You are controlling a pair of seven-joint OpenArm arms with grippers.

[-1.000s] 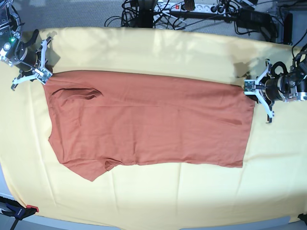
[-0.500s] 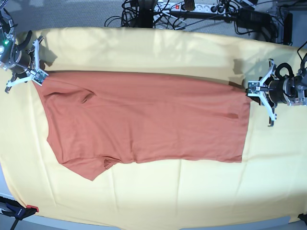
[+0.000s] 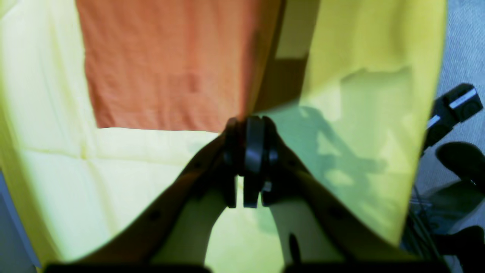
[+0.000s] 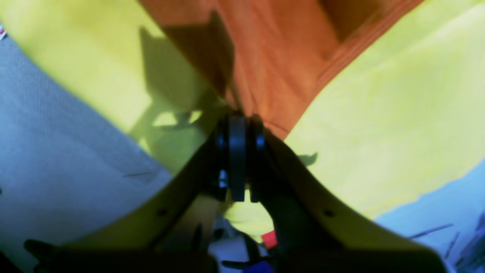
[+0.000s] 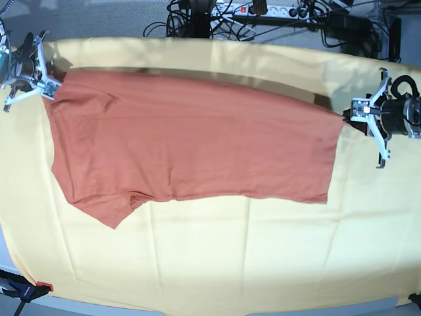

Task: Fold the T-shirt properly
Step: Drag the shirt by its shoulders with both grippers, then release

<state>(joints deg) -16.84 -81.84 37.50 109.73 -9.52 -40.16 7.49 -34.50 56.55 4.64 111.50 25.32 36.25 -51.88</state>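
Both pincers are clamped on cloth: the left gripper (image 5: 355, 113) pinches the far hem corner of the T-shirt (image 5: 191, 141) at the base view's right, and the right gripper (image 5: 47, 87) pinches the far shoulder corner at that view's left. In the left wrist view the left gripper's pads (image 3: 253, 146) are pressed together with the orange T-shirt (image 3: 166, 64) edge running out of them. In the right wrist view the right gripper (image 4: 238, 127) is likewise closed where the T-shirt (image 4: 273, 76) narrows into it.

One T-shirt lies spread across one pale yellow cloth (image 5: 217, 257), its far edge drawn in a nearly straight line between the two grippers. The far edge casts a dark shadow band on the yellow cloth behind it. The near edge is flat on the cloth, with one sleeve poking toward the near left.

A wide band of bare yellow cloth runs along the near side, and a narrower band along the far side. The right gripper sits close to the cloth's far left corner, with grey floor (image 4: 57, 136) just beyond. Past the far edge lies a tangle of black cables (image 5: 263, 16) and a power strip (image 5: 230, 9).
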